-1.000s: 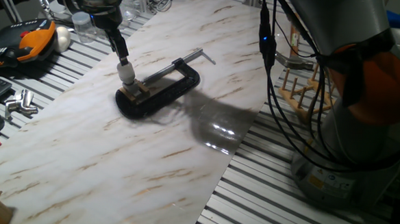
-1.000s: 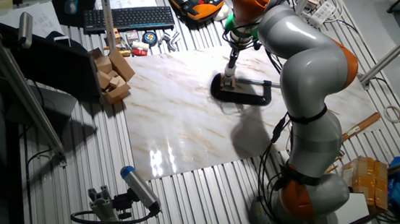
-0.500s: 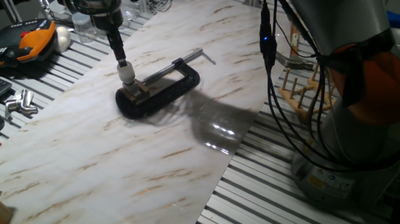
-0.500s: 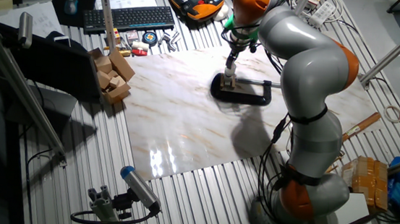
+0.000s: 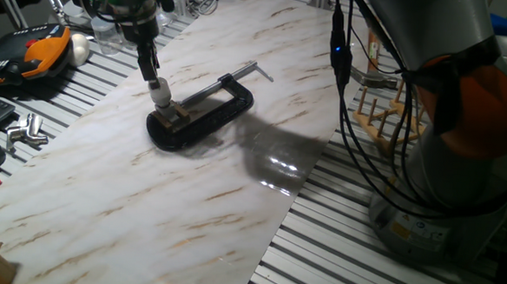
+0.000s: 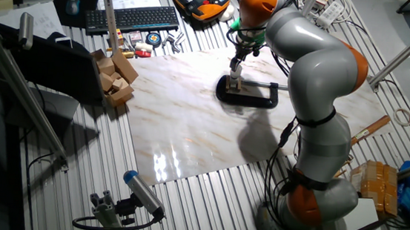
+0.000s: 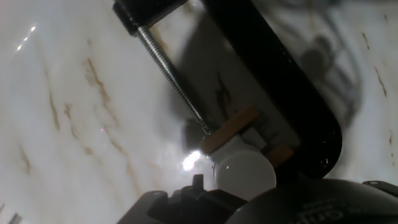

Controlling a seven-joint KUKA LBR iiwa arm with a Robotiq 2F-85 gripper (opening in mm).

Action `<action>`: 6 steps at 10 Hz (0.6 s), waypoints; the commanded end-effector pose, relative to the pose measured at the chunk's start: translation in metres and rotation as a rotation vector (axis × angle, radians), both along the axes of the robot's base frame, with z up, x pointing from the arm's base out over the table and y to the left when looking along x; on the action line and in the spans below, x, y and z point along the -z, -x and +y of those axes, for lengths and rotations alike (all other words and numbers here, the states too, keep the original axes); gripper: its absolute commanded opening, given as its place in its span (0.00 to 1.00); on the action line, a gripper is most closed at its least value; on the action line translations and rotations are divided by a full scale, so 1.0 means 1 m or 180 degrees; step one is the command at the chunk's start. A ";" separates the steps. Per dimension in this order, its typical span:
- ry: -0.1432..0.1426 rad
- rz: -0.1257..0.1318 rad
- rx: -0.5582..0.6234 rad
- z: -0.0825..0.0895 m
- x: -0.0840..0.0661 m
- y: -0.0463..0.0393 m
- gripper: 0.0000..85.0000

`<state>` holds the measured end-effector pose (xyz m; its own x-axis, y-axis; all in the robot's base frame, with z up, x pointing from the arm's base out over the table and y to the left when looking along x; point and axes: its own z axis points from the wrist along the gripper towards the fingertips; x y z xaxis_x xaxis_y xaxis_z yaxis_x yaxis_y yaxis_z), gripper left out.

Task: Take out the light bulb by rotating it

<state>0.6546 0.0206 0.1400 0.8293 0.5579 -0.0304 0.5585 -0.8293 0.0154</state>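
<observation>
The light bulb (image 5: 160,92) is small, white and round, and stands upright in a tan wooden socket block (image 5: 175,113). A black C-clamp (image 5: 212,109) lying on the marble board holds that block. My gripper (image 5: 157,83) comes down from the upper left, its thin dark fingers (image 5: 150,63) closed on the bulb's top. The other fixed view shows the same grip, gripper (image 6: 235,71) over bulb (image 6: 234,79) and clamp (image 6: 255,95). In the hand view the bulb's dome (image 7: 244,176) sits low in the frame between dark blurred fingers (image 7: 198,185), beside the clamp screw (image 7: 171,71).
An orange-and-black device (image 5: 41,48) and a white egg-shaped object (image 5: 80,49) lie left of the board. A wooden rack (image 5: 385,110) stands to the right. Keyboard (image 6: 132,17) and wooden blocks (image 6: 115,77) sit beyond the board's left edge. The arm's base (image 6: 317,199) fills the right side.
The hand has turned a little and its upper part has shifted right over the bulb. Bulb, socket block and clamp have stayed in place.
</observation>
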 end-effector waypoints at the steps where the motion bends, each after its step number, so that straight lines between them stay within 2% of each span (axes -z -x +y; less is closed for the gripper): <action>1: -0.0002 -0.0006 0.0742 0.000 0.002 0.0001 0.80; 6: -0.0016 -0.0034 0.0717 0.000 0.012 0.0009 0.80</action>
